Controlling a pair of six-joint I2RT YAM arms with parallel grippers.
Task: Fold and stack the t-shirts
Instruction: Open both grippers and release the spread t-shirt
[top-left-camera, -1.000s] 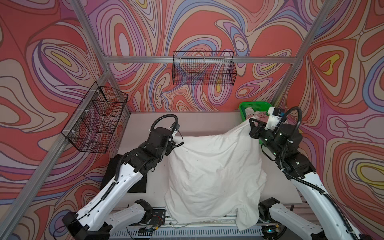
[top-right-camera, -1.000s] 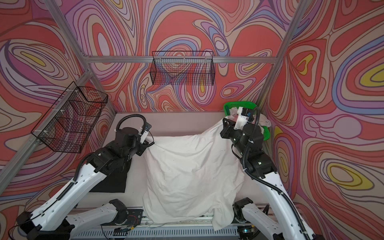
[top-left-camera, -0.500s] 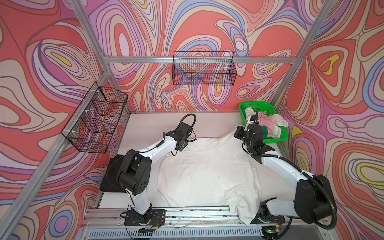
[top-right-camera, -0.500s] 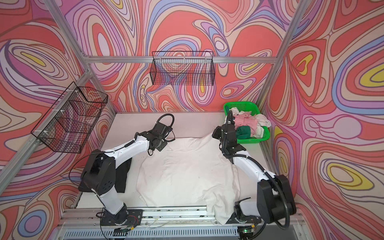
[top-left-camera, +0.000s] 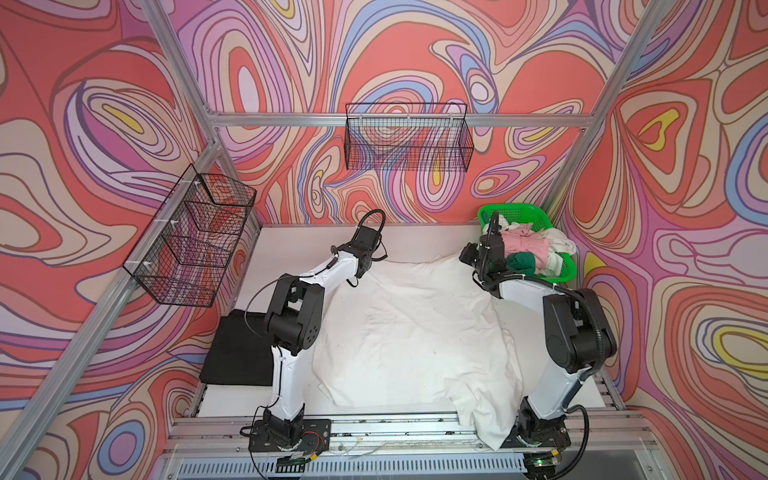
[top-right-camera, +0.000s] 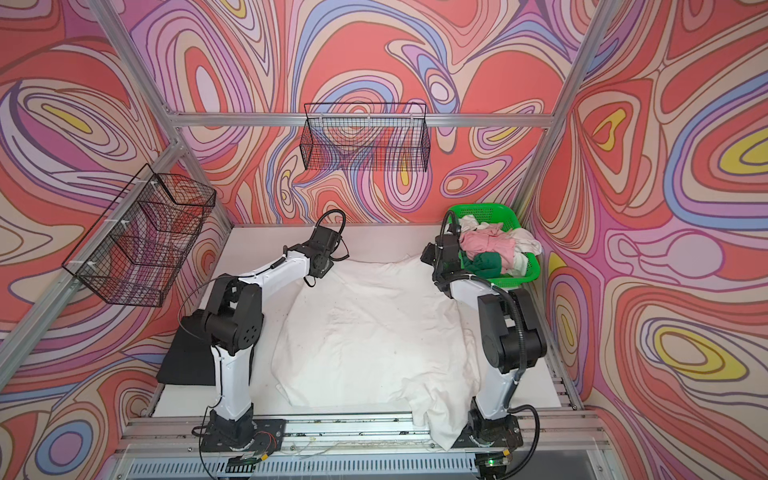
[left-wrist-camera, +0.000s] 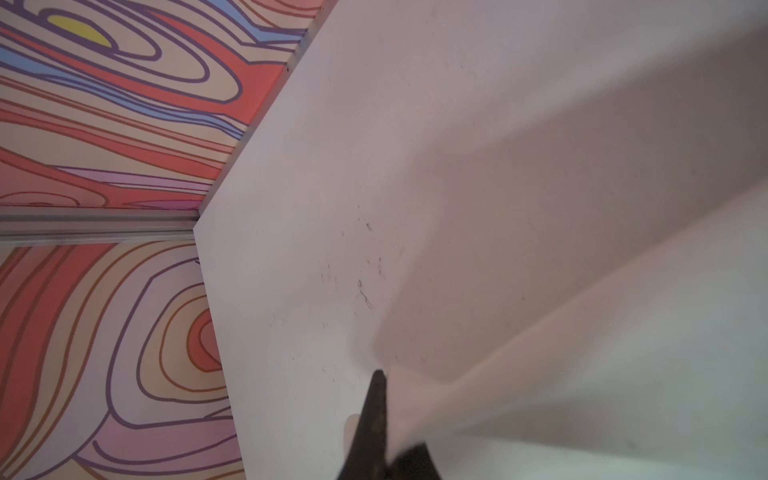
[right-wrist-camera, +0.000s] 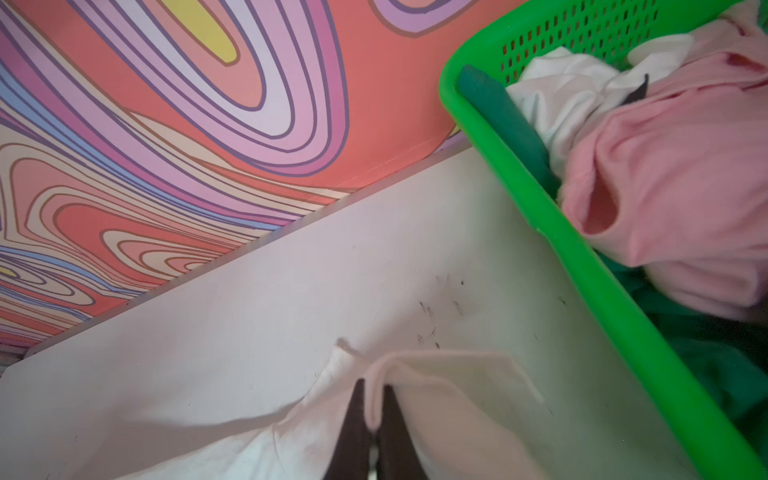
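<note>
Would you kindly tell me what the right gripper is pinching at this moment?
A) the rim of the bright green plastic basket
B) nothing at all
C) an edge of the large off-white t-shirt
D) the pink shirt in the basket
C: in the right wrist view the right gripper is shut on a fold of the large off-white t-shirt, beside the bright green plastic lattice basket.

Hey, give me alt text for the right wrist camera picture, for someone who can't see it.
The right gripper is shut on a folded edge of an off-white shirt spread over a white table. Beside it stands a green basket of crumpled clothes, a pink shirt on top. A wall of colourful swirls rises behind.
</note>
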